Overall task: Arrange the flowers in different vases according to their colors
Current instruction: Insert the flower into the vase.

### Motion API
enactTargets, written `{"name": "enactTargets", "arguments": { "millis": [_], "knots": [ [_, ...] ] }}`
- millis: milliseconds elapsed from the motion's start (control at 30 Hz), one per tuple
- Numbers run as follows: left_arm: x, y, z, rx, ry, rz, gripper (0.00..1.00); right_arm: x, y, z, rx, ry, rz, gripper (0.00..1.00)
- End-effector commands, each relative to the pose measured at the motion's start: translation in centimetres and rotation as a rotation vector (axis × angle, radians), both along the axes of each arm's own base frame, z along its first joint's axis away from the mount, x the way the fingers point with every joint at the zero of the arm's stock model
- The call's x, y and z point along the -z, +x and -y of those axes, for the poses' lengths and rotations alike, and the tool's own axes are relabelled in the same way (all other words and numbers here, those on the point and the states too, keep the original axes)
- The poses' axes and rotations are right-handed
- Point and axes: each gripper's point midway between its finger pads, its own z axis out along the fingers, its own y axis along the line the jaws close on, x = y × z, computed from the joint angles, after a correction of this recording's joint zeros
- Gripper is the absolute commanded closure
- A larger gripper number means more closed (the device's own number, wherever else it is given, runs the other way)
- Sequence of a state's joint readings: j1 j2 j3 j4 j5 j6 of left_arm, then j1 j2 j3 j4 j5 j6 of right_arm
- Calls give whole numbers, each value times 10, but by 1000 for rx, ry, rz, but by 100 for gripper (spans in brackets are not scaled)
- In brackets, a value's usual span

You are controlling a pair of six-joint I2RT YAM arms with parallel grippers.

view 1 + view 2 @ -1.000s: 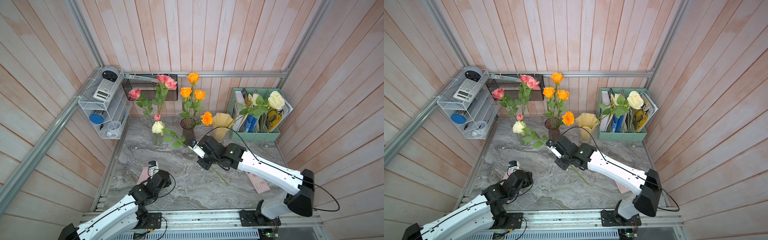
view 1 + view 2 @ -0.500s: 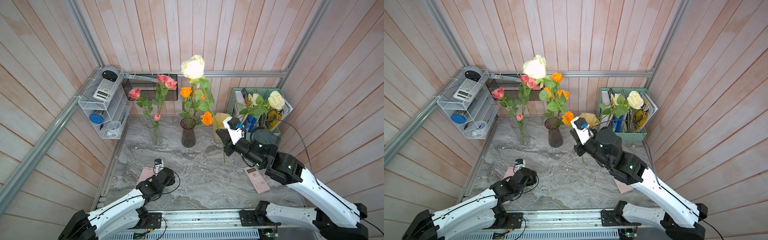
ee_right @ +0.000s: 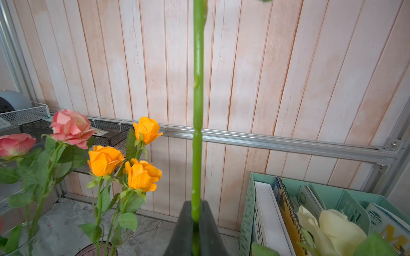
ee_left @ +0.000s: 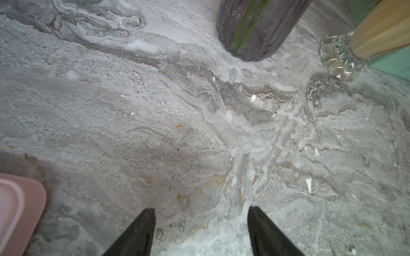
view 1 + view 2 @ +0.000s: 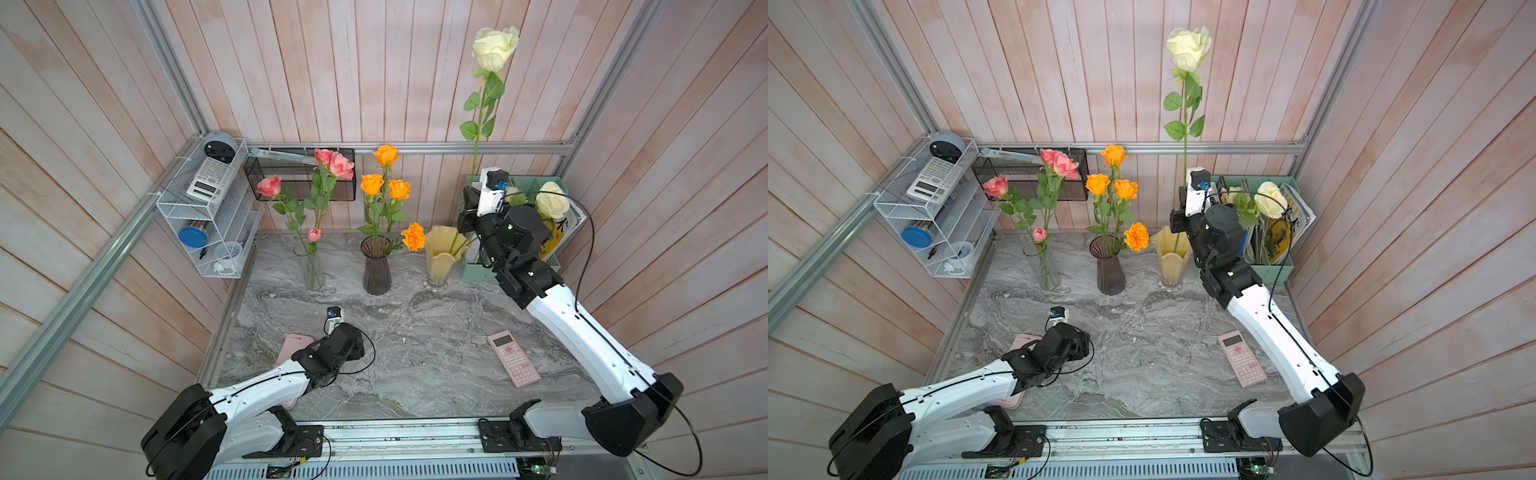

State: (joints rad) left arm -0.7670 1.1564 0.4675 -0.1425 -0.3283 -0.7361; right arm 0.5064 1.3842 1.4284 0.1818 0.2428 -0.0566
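At the back right of the grey marble tabletop (image 5: 415,332), the right gripper (image 3: 196,212) is clamped tight on the green stem of a tall cream-white rose (image 5: 494,48). It holds the rose upright over the pale yellow vase with the wavy rim (image 5: 440,257), and the stem's lower end reaches the vase's mouth. A second cream-white rose (image 5: 552,200) shows beside the mint-green file holder (image 3: 246,210). Pink roses (image 5: 334,164) stand in the clear glass cylinder vase (image 5: 313,270). Orange roses (image 5: 372,184) and an orange marigold (image 5: 413,237) fill the dark purple ribbed glass vase (image 5: 376,270). The left gripper (image 4: 200,210) hovers low over bare marble, jaws spread wide and empty.
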Motion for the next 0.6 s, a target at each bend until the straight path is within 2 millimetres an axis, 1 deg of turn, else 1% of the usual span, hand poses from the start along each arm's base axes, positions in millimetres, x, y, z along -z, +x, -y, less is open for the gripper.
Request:
{"name": "enactTargets", "arguments": {
  "millis": [0,100,233,267,367,467,567],
  "knots": [
    [-13,10,15,38,-33,43,29,-31,13,1,39,32,135,100],
    [-13,12,17,45,-24,48,29,-16,30,-4,56,6,131,100],
    [-11,13,17,50,-10,51,29,7,43,-7,76,-16,117,100],
    [-10,14,16,51,-5,50,29,15,46,-8,79,-22,110,100],
    [-8,13,18,59,-2,47,29,40,52,-8,86,-26,89,100],
    [-6,12,18,66,-1,43,29,59,54,-7,97,-29,66,100],
    [-5,11,18,72,2,42,29,77,53,-6,87,-19,34,100]
  ]
}}
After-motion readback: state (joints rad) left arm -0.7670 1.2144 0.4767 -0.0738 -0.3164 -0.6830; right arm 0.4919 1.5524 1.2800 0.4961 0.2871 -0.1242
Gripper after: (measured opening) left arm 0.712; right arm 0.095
